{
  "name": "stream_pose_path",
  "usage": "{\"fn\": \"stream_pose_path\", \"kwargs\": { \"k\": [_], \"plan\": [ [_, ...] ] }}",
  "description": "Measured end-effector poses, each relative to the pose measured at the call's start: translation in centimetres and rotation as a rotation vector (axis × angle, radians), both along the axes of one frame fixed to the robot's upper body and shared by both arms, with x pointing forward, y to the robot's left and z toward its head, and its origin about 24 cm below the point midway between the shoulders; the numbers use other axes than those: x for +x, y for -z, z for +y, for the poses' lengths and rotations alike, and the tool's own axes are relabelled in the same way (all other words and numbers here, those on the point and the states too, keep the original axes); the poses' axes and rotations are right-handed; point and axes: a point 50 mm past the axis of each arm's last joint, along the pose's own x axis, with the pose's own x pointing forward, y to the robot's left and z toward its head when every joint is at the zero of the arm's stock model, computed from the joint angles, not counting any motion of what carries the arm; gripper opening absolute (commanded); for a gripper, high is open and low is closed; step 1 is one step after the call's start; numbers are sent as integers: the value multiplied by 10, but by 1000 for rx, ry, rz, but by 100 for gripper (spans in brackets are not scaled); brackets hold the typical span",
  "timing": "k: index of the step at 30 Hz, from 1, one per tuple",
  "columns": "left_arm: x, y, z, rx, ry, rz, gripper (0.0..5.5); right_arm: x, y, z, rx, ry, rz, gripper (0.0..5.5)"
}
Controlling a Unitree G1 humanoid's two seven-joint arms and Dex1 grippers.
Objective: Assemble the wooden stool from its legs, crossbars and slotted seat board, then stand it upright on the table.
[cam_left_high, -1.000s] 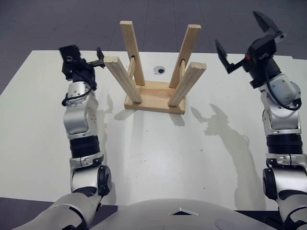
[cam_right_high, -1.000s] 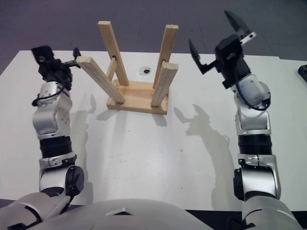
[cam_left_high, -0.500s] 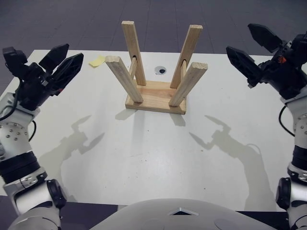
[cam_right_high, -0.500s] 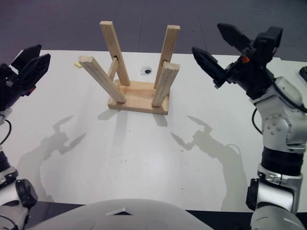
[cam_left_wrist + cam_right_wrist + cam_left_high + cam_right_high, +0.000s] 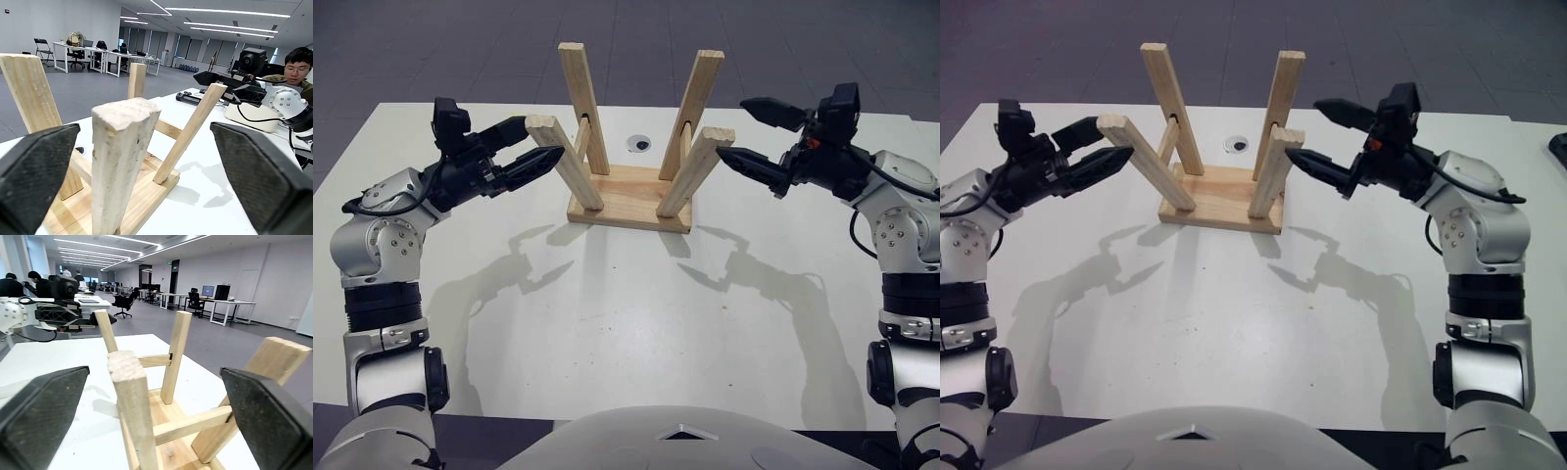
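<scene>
**Inverted Stool: Hazards Before Grasp**

The stool [image 5: 628, 196] rests seat-down on the surface [image 5: 607, 313], legs pointing up, between the two hands. The left hand [image 5: 541, 140] is released, and the tip of the left-front leg [image 5: 563, 162] sits between its spread fingers. The right hand [image 5: 732, 127] is also released, with the right-front leg [image 5: 695, 171] just ahead of it. Risk: uneven closing or lifting by the legs alone could pull a leg from its slot. It could also tip the stool while it is being turned over.

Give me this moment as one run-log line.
stool inverted on table, legs up | left gripper open, facing near-left leg | right gripper open, facing near-right leg | nothing grasped
</scene>
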Motion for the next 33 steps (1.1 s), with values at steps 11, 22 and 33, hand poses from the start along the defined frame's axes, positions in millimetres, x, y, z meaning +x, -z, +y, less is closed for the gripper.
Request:
{"fn": "stream_pose_path", "kwargs": {
  "k": [11, 22, 33],
  "plan": [
    [3, 9, 3, -41, -3, 47, 244, 2, 11, 9, -23, -46, 32, 254],
    [-3, 3, -12, 15, 62, 92, 166, -12, -2, 16, -27, -85, 167, 143],
    [-24, -40, -15, 80, 86, 234, 161, -35, -49, 26, -58, -104, 539, 141]
  ]
}}
